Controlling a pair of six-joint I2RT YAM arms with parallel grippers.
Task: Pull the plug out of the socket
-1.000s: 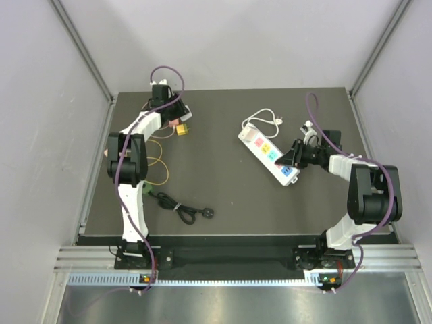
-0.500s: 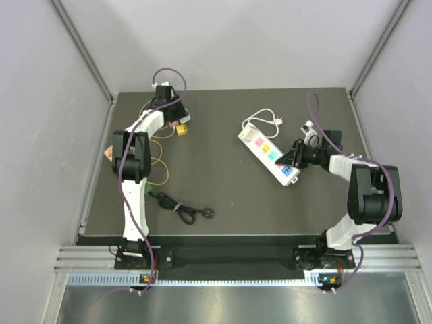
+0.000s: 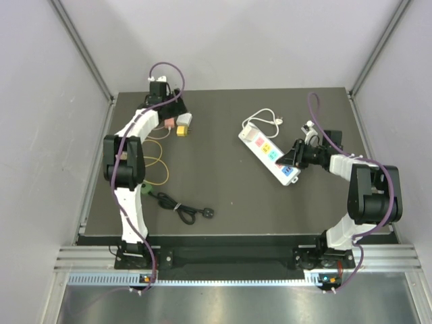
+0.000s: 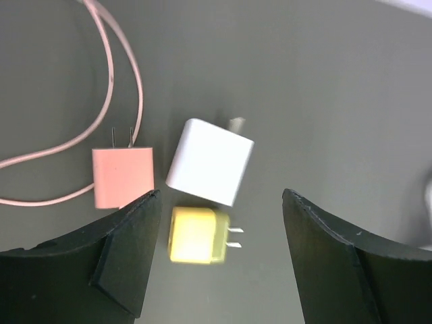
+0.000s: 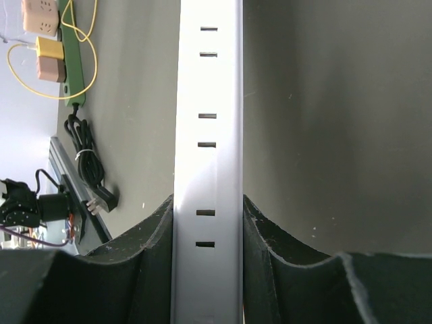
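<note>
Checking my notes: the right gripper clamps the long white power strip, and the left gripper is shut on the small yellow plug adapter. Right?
No: the left wrist view shows the left gripper open and clear of the small yellow plug adapter. The right gripper does clamp the long white power strip.

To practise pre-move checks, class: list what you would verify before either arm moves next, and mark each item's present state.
1. The left gripper open, nothing held: ok.
2. The white plug lying on the table, prongs free: ok.
3. The yellow plug and pink plug lying beside it, unplugged: ok.
4. The right gripper shut on the power strip: ok.
5. No plug left in the strip's sockets, by the top view: ok.
6. Height gap between the left gripper and the plugs: cannot tell.
</note>
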